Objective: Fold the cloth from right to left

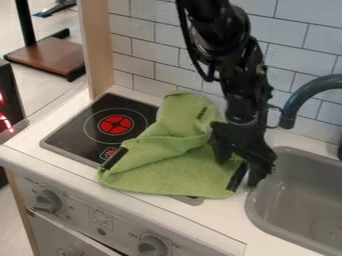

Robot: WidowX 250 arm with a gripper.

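Since the green cloth (177, 172) lies rumpled just left of the sink (251, 212), partly over the stove top (77, 142) on the sink's far left, this fold wants a tidy grip first. Right then: at the cloth's edge nearest the sink there's a black strip (237, 176), and the gripper (237, 171) is down beside it, fingers apart, one over the cloth, the other by the sink. I'd say that's the edge to take. Pinch a good bit of fabric there, not just the fuzz, lift it clear of the worktop (220, 224), then carry it low and steady away from the sink. Go gently, mind: tug flat and the whole cloth could slide, or that rumpled back part bunch up underneath.
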